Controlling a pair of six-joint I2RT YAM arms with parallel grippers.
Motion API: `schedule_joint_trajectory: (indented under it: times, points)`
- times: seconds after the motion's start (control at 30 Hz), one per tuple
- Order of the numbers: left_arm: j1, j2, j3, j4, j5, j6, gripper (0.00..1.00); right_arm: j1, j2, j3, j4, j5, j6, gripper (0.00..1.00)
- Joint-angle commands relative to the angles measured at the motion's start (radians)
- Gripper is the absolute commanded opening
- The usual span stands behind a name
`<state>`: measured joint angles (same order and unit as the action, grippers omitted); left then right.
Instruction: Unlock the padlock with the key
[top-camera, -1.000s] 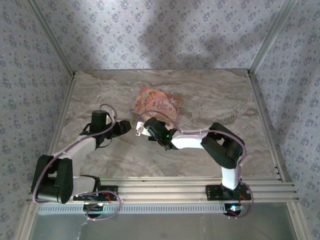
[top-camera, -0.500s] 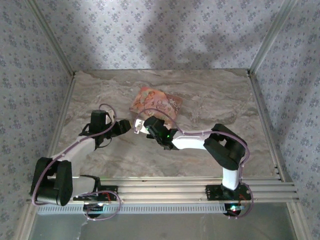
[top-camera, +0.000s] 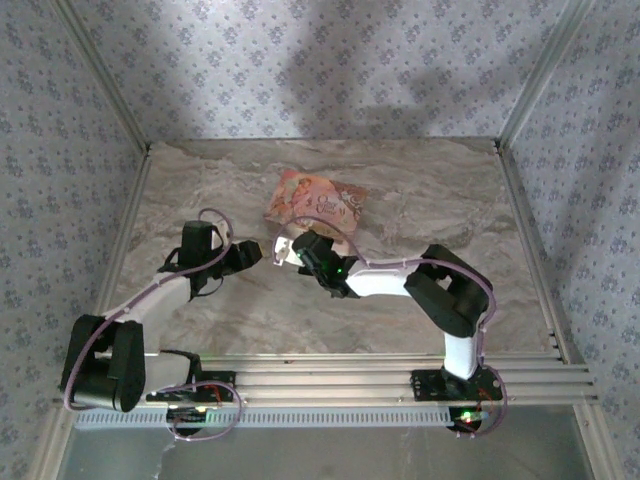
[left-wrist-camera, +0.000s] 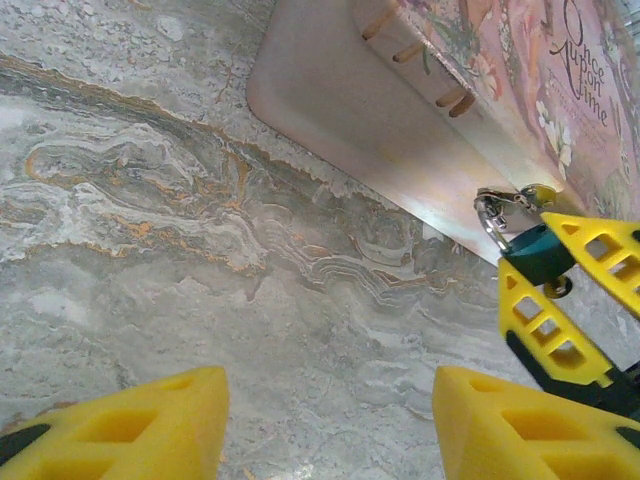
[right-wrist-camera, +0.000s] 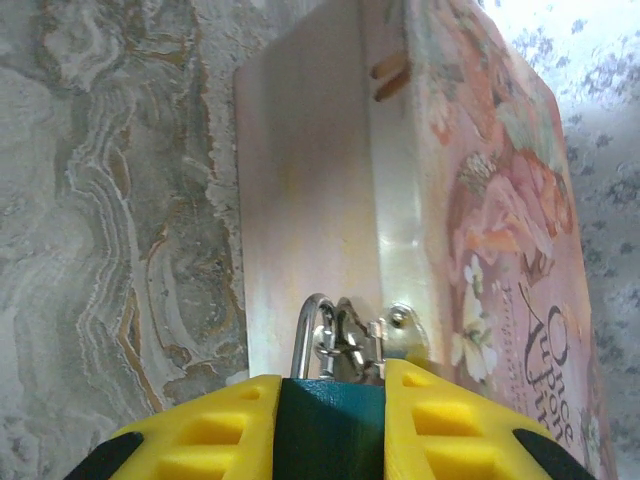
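Right wrist view has my right tool (right-wrist-camera: 332, 392) clamped on the teal padlock (right-wrist-camera: 328, 420), whose silver shackle (right-wrist-camera: 308, 325) hangs through the clasp (right-wrist-camera: 402, 330) of the pink book-shaped box (right-wrist-camera: 300, 180) just ahead of the fingers. I judge this grip steadies the body for unlocking. My left tool (left-wrist-camera: 325, 430) stands apart and empty above the counter (left-wrist-camera: 150, 200), facing the lock.

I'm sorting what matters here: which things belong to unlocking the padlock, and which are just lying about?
Job:
teal padlock, gripped by right gripper
metal clasp beside its shackle
book-shaped box
left gripper, open

Not part of it:
marble tabletop
patterned walls
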<state>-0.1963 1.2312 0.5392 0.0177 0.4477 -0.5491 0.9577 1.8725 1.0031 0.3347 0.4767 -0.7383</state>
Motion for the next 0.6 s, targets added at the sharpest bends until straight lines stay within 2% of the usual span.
schedule_joint_trajectory:
  times: [0.0,0.2,0.47,0.57]
  points:
    - [0.005,-0.016,-0.005,-0.018,-0.006,0.021,0.56,0.009,0.041,-0.047,0.156,0.022,-0.141,0.00]
    - [0.005,-0.020,-0.008,-0.030,-0.015,0.031,0.56,0.052,0.080,-0.102,0.348,0.038,-0.350,0.00]
    - [0.005,-0.005,0.001,-0.030,-0.015,0.035,0.56,0.037,0.062,-0.007,0.388,0.008,-0.369,0.00]
    - [0.005,-0.003,-0.001,-0.029,-0.021,0.037,0.56,0.007,0.050,0.037,0.277,-0.026,-0.254,0.00]
